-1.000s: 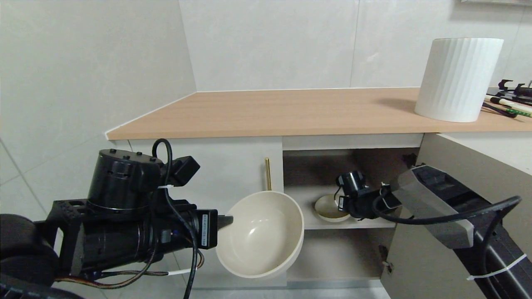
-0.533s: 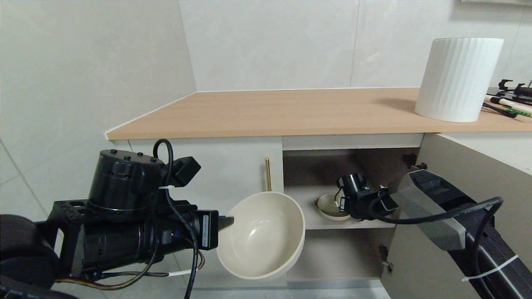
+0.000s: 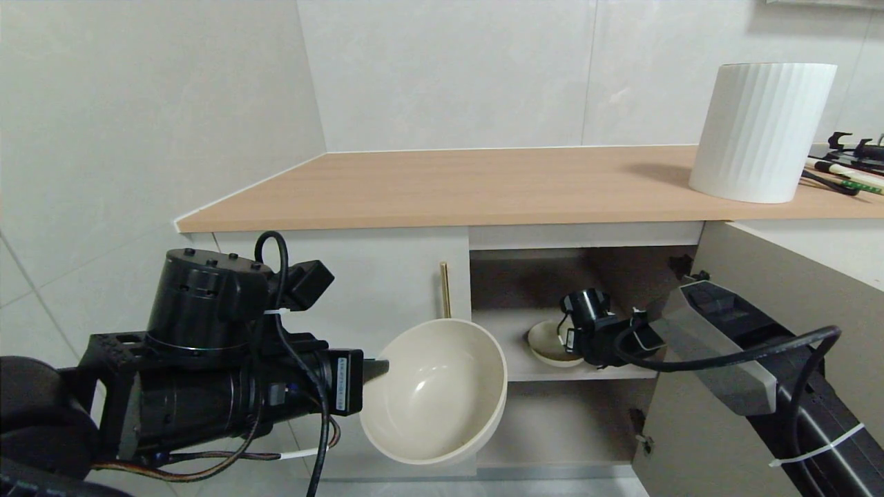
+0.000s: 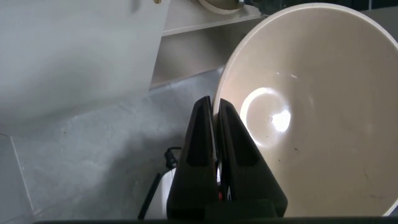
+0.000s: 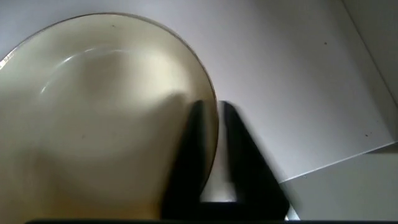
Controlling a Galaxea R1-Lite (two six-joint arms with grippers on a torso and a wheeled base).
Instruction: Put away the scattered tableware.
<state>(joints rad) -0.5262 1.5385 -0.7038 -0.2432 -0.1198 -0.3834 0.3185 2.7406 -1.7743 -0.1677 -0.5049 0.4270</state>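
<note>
My left gripper (image 3: 380, 369) sits in the lower left of the head view, and its jaws are pressed onto the rim of the cream bowl (image 3: 435, 393), one finger inside the wall and one outside. In the left wrist view the same gripper (image 4: 214, 106) nips that bowl (image 4: 311, 93) by its edge. The bowl hangs tilted with its open side turned toward the camera, in front of the closed cupboard door (image 3: 373, 290) and just below the brass handle (image 3: 445, 288). My right gripper (image 3: 569, 342) is inside the open cupboard at centre right. Its jaws stand slightly apart around the right edge of a small cream plate (image 3: 548, 342) that lies on the middle shelf (image 3: 525, 374). In the right wrist view the gripper (image 5: 210, 111) straddles the rim of the plate (image 5: 106, 112), with the pale shelf (image 5: 298, 74) beyond it. Above the cupboard a wooden countertop (image 3: 483, 186) runs across the middle of the head view. A white ribbed container (image 3: 760, 131) stands on it at the upper right, with some pens (image 3: 846, 169) just beside it at the right edge.
</note>
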